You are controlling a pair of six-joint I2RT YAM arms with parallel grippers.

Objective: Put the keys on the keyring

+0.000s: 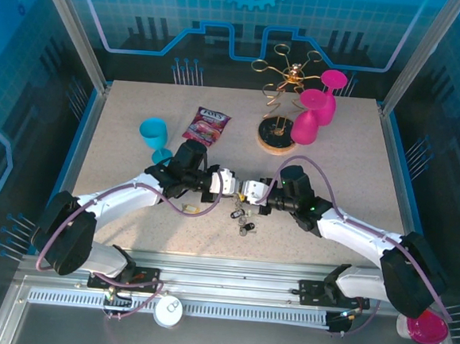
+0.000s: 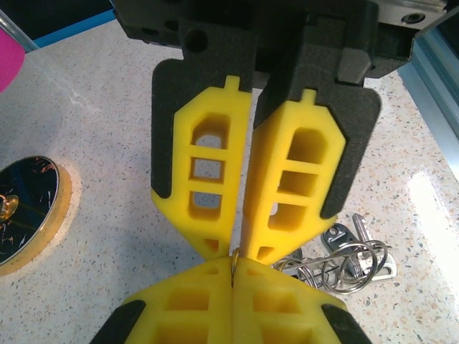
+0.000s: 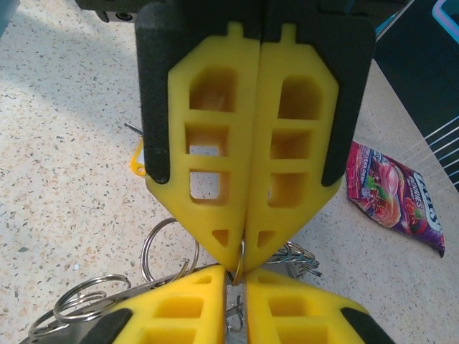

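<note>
In top view, frame ctr, we see L gripper [image 1: 236,185] and R gripper [image 1: 248,190] tip to tip, L pinched tight on the thin keyring [image 2: 234,261], R still closing, w/ the keys [image 1: 244,219] hanging just below them.

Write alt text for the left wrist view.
The left gripper and the right gripper meet tip to tip, the left shut on a thin ring, the right still slightly open. To their right a bunch of keys hangs above the speckled table, with a round wooden base at the left edge.
</note>
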